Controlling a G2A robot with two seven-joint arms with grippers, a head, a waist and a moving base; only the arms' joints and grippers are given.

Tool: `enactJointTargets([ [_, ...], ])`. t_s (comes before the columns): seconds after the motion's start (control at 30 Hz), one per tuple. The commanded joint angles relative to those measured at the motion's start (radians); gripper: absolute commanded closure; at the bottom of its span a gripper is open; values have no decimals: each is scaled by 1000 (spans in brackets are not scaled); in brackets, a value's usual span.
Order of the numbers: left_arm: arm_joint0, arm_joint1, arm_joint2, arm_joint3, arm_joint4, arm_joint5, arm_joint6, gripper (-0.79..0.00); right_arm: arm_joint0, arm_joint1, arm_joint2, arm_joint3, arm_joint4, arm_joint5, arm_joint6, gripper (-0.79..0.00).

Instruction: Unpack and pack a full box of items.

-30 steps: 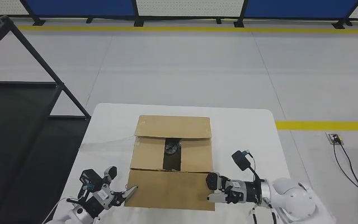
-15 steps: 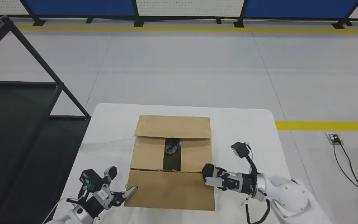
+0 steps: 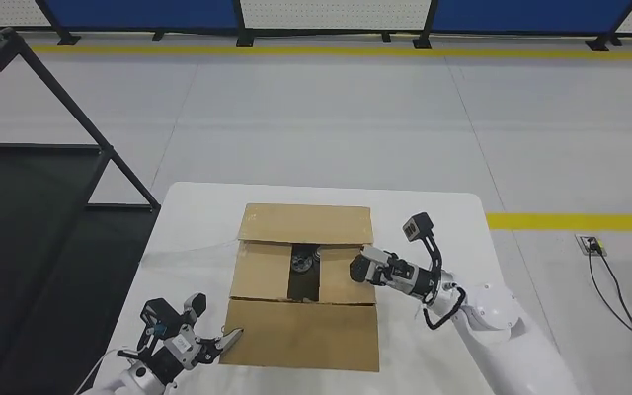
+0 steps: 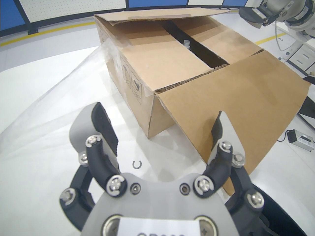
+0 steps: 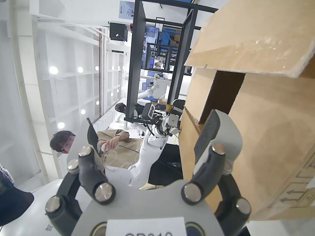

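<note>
**Box half opened, contents yet to be lifted out**

The box [image 3: 306,286] is seen at the middle of the table [image 3: 197,227] with its outer flaps [image 3: 306,224] folded back, one at 12 o'clock, the other at 6 o'clock. The inner flaps [image 3: 259,272] are lowered almost flat. A dark slit is left between them, through which a small item [image 3: 301,262] can be glimpsed. The right gripper [image 3: 362,267] is held at the box's 3 o'clock edge, its fingers spread wide and nothing gripped; whether the cardboard is touched cannot be told. The left gripper [image 3: 229,341] is placed at 7 o'clock, just beside the corner of the 6 o'clock flap, likewise spread and empty. Unpacking is judged barely begun: the inner flaps are yet to be parted, nothing is laid out on the table, and repacking is all ahead.
</note>
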Motion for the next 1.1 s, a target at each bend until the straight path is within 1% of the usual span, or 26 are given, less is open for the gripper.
enactJointTargets([
  [0.0, 0, 0, 0, 0, 0, 0, 0, -785, 0, 0, 0, 0, 0, 0, 0, -785],
  [0.13, 0, 0, 0, 0, 0, 0, 0, -785, -3, -1, -2, 2, 1, 7, -7, -785],
  [0.23, 0, 0, 0, 0, 0, 0, 0, -785, 2, -9, -29, -1, -27, 58, -86, -785],
  [0.33, 0, 0, 0, 0, 0, 0, 0, -785, 21, -19, -52, 27, -24, 90, -133, -785],
  [0.4, 0, 0, 0, 0, 0, 0, 0, -785, 34, -27, -65, 43, -36, 99, -185, -785],
  [0.57, 0, 0, 0, 0, 0, 0, 0, -785, 55, -43, -88, 76, -28, 86, -248, -785],
  [0.8, 0, 0, 0, 0, 0, 0, 0, -785, 102, -73, -109, 120, 21, 32, -362, -785],
  [0.93, 0, 0, 0, 0, 0, 0, 0, -785, 145, -93, -128, 158, 76, 36, -379, -785],
  [1.07, 0, 0, 0, 0, 0, 0, 0, -785, 145, -93, -128, 158, 76, 36, -379, -785],
])
